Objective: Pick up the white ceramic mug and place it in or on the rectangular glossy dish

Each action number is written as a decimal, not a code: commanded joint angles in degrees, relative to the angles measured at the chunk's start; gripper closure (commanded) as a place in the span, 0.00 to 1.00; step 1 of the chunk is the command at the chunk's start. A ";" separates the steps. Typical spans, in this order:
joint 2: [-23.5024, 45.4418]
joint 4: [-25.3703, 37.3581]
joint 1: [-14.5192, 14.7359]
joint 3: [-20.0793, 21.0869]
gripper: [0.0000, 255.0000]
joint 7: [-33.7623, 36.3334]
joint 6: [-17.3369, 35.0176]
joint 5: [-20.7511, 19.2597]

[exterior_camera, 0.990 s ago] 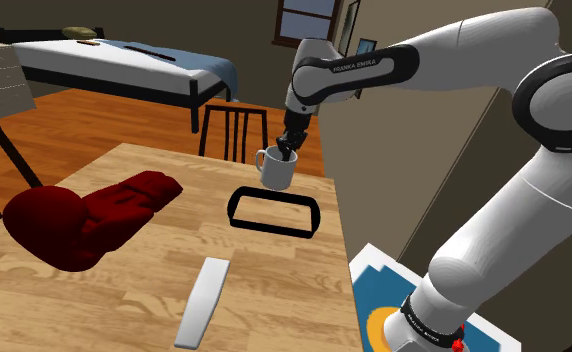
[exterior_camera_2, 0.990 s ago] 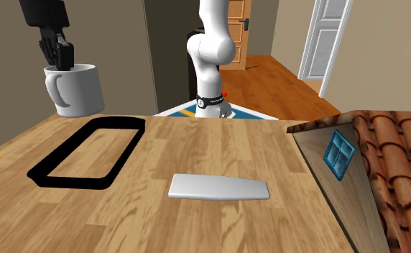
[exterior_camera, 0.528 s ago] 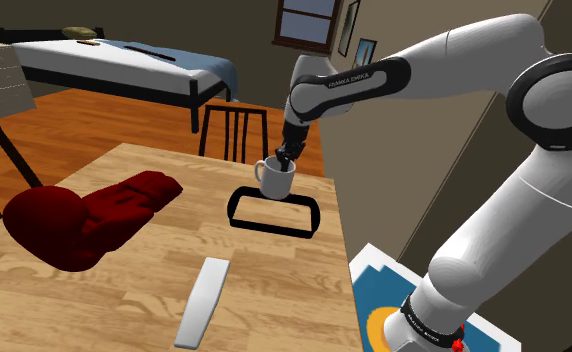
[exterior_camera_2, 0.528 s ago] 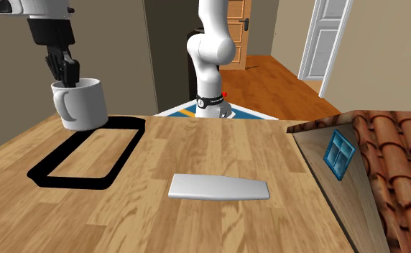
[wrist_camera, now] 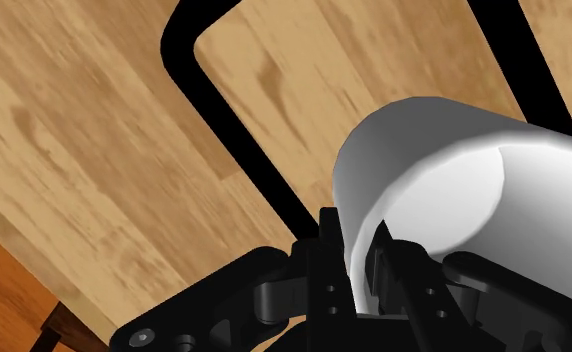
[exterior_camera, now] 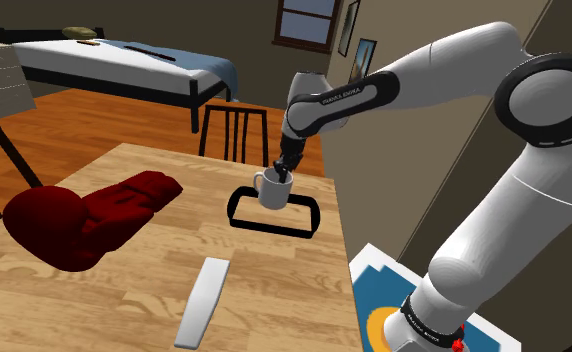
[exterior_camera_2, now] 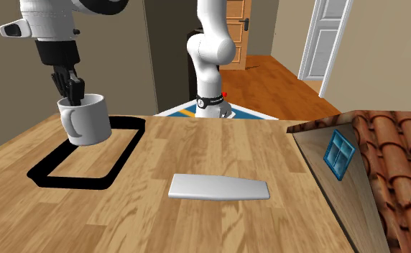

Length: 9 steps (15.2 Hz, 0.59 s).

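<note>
The gripper (exterior_camera: pixel 285 164) pinches the white mug (exterior_camera: pixel 272 190) by its rim, just above the middle of the shoulder view. In the wrist view one black finger sits inside the mug (wrist_camera: pixel 444 190) and the other presses on the outside wall, so the gripper (wrist_camera: pixel 359 250) is clamped on the wall. The mug hangs over the far end of the black rectangular dish (exterior_camera: pixel 274 226), handle pointing to the frame's left. I cannot tell whether its base touches the dish.

In the second exterior view the mug (exterior_camera_2: pixel 88 121) is at the upper left, a little tilted under the gripper (exterior_camera_2: pixel 71 90). Its base overlaps the far rim of the dish (exterior_camera_2: pixel 123 162).

The white forearm (exterior_camera: pixel 394 80) carries light lettering on a black band that seems to read FRANKA EMIKA. The band at the arm's base (exterior_camera_2: pixel 210 103) has writing too small to read.

On the wooden table (exterior_camera: pixel 124 300), a dark red padded thing (exterior_camera: pixel 84 215) lies at the left. A flat grey slab (exterior_camera: pixel 204 298) lies at the bottom centre. A toy house (exterior_camera_2: pixel 369 165) with a tiled roof and blue window is at the second exterior view's right.
</note>
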 commanded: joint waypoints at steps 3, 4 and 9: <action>0.21 -0.38 -0.02 -0.02 1.00 -0.03 0.64 -0.04; 0.21 -0.38 -0.02 -0.02 1.00 -0.03 0.64 -0.04; 0.20 -0.38 -0.02 -0.02 0.00 -0.03 0.64 -0.04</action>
